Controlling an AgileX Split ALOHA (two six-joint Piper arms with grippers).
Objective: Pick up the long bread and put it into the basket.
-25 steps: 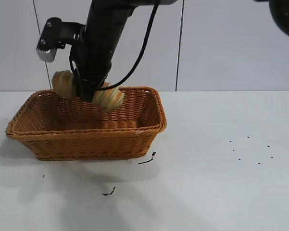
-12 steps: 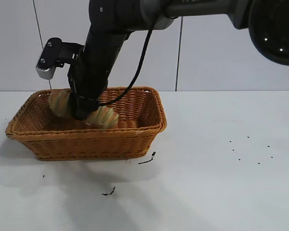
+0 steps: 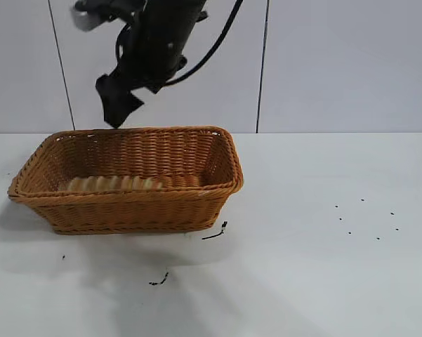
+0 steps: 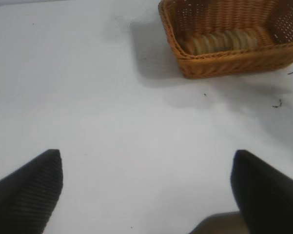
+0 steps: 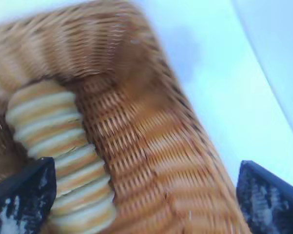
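Wicker, orange-brown, with flared sides and a fat braided rim: that's the basket [image 3: 126, 181], sitting toward the left side of the white table [image 3: 302, 267]. The bread [image 3: 114, 184] is lying flat on the basket floor, right up against the near wall, long axis running along the basket's length. It's a long oval loaf, tan-golden with darker orange-brown ridges going crosswise. From outside you only see its top peeking over the rim. In the right wrist view the bread [image 5: 63, 158] shows its stripes much better, pale bands alternating with browner ones, and it's tucked along the woven wall of the basket [image 5: 151, 141].

The right gripper [image 3: 118, 102] hangs in the air above the basket's back-left part, clear of the rim, jaws spread wide with nothing between them. The left gripper [image 4: 146, 187] is over bare table well away from the basket [image 4: 229, 44], jaws also wide apart and empty.

A few black marks are drawn on the table just in front of the basket's near right corner.
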